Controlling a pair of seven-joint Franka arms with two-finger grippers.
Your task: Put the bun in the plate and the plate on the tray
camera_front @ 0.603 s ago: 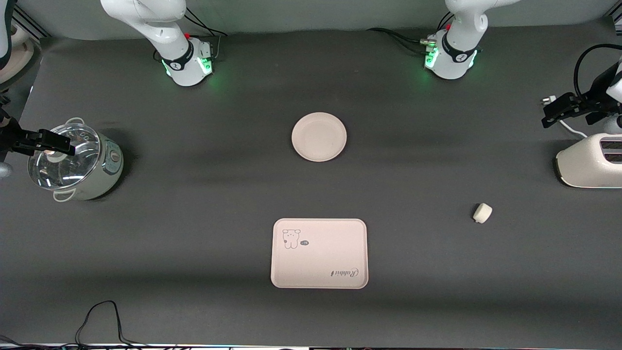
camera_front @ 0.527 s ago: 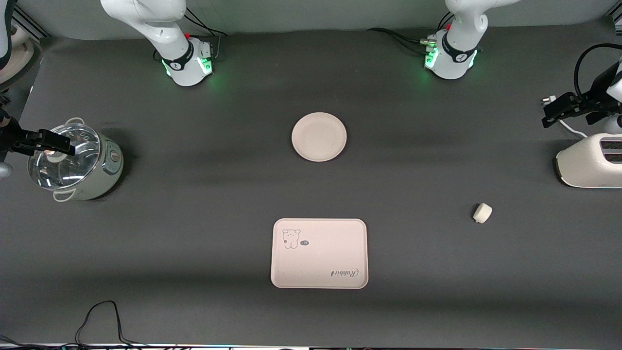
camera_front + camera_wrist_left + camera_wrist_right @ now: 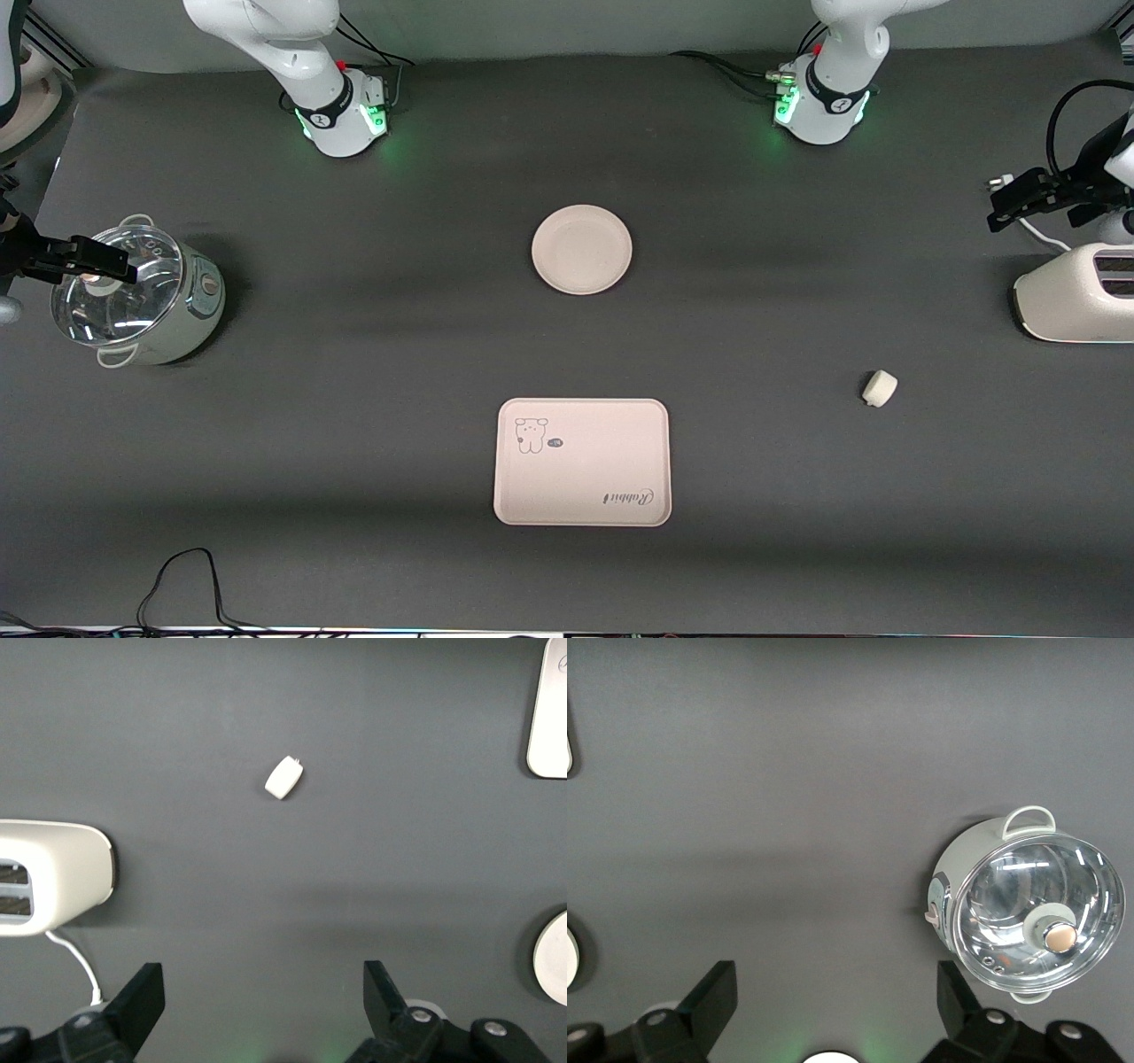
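Note:
The small white bun (image 3: 880, 388) lies on the dark table toward the left arm's end; it also shows in the left wrist view (image 3: 284, 778). The round cream plate (image 3: 582, 249) sits mid-table and has nothing in it. The rectangular tray (image 3: 582, 462) with the animal drawing and "Rabbit" lies nearer the front camera than the plate. My left gripper (image 3: 1012, 202) hangs open and empty over the table beside the toaster, its jaws wide apart (image 3: 263, 992). My right gripper (image 3: 106, 260) hangs open and empty by the pot (image 3: 835, 992).
A white toaster (image 3: 1076, 303) with a cord stands at the left arm's end, also in the left wrist view (image 3: 53, 877). A pale green pot with a glass lid (image 3: 142, 297) stands at the right arm's end (image 3: 1028, 912). A black cable (image 3: 182, 576) lies near the front edge.

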